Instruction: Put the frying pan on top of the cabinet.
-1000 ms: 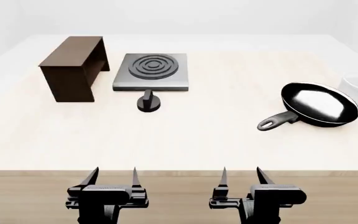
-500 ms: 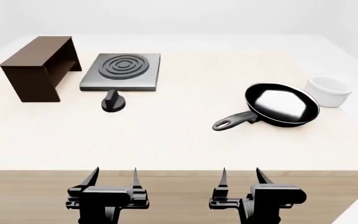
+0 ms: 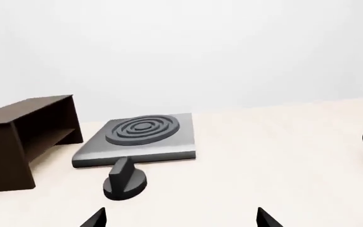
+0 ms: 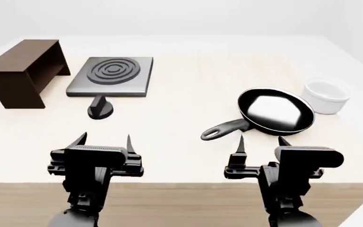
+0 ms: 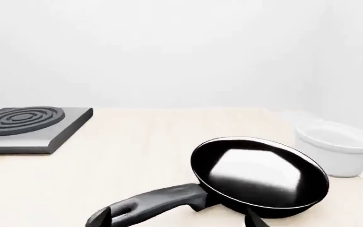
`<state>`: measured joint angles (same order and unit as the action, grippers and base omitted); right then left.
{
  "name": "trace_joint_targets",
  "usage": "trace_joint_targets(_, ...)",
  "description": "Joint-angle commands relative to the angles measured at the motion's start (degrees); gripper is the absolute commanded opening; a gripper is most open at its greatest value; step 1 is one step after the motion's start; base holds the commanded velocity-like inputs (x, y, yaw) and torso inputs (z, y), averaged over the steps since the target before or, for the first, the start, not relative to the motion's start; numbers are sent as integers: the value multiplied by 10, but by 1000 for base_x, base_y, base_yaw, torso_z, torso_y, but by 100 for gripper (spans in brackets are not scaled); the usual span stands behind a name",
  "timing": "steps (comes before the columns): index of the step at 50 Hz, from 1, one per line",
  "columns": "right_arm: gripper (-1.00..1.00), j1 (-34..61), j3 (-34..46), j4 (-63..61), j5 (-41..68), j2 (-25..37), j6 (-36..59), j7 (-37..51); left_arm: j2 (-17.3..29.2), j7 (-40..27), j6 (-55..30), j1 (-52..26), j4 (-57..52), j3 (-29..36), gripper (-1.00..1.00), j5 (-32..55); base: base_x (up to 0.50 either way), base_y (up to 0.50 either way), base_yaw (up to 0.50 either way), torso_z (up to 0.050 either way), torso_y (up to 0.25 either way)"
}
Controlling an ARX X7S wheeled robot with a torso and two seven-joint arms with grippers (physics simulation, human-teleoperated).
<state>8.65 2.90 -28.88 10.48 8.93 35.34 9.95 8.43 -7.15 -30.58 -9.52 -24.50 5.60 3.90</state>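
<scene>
Both hands hover spread wide and empty over the near table (image 4: pixel 181 137) edge, left hand (image 4: pixel 106 142) at 7 o'clock, right hand (image 4: pixel 260 143) at 5 o'clock. Just beyond the right hand, the frying pan (image 4: pixel 275 111) lies at 3 o'clock, handle pointing toward 8 o'clock. Far off at 10 o'clock stands the cabinet (image 4: pixel 21 72), beside a grey hob (image 4: pixel 111 75).

A wide table (image 4: pixel 181 137) with a pale, cream-coloured wooden top fills most of the head view. Its front edge is a darker band of light brown wood. Behind the table there are plain white walls, with no visible marks on them. The light is soft and even, and the shadows on the tabletop are only faint. At the lower right corner a small white area shows beside the table
</scene>
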Motion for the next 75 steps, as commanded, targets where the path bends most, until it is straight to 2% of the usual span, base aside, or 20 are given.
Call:
trace_joint_targets(1, 100, 54, -23, -133, 29, 22, 148, 19, 18, -12, -147, -61, -103, -2, 100, 1, 500, 0, 0, 0, 0)
trace_joint_targets(39, 100, 48, -13, -121, 46, 27, 137, 24, 33, -26, -125, -56, -84, 7, 100, 3, 500, 0, 0, 0, 0)
trace_joint_targets(47, 100, 57, -17, -130, 58, 30, 146, 21, 36, -26, -149, -65, -98, 9, 100, 8, 312, 0, 0, 0, 1)
trace_joint_targets(48, 100, 59, -17, -132, 58, 31, 148, 21, 37, -20, -188, -77, -108, 7, 100, 16, 0, 0, 0, 0, 0)
trace_joint_targets(49, 100, 61, -15, -133, 57, 32, 151, 22, 36, -13, -205, -81, -115, 2, 100, 27, 0, 0, 0, 0, 0)
trace_joint_targets(51, 100, 65, -16, -131, 56, 35, 157, 25, 52, 45, -328, -105, -157, 11, 100, 90, 0, 0, 0, 0, 0)
trace_joint_targets(53, 100, 66, -19, -128, 58, 35, 157, 26, 63, 56, -361, -110, -185, 25, 100, 101, 0, 0, 0, 0, 0)
trace_joint_targets(55, 100, 64, -15, -124, 54, 39, 155, 27, 59, 118, -479, -131, -255, -1, 100, 181, 0, 0, 0, 0, 0)
trace_joint_targets(59, 100, 71, -14, -124, 54, 39, 163, 32, 55, 145, -593, -156, -317, -22, 100, 262, 0, 0, 0, 0, 0)
trace_joint_targets(61, 100, 72, -10, -127, 53, 40, 164, 33, 74, 86, -594, -162, -311, -48, 100, 395, 0, 0, 0, 0, 0)
trace_joint_targets(62, 100, 72, -10, -125, 54, 39, 162, 33, 75, 34, -594, -168, -298, -73, 100, 480, 0, 0, 0, 0, 0)
trace_joint_targets(64, 100, 72, -8, -122, 53, 40, 159, 33, 97, -74, -593, -189, -262, -82, 100, 636, 0, 0, 0, 0, 0)
trace_joint_targets(67, 100, 72, -11, -125, 56, 40, 164, 35, 118, -199, -591, -221, -209, -63, 100, 775, 0, 0, 0, 0, 0)
trace_joint_targets(75, 100, 72, -13, -120, 59, 42, 160, 35, 143, -225, -581, -248, -172, 16, 100, 791, 0, 0, 0, 0, 0)
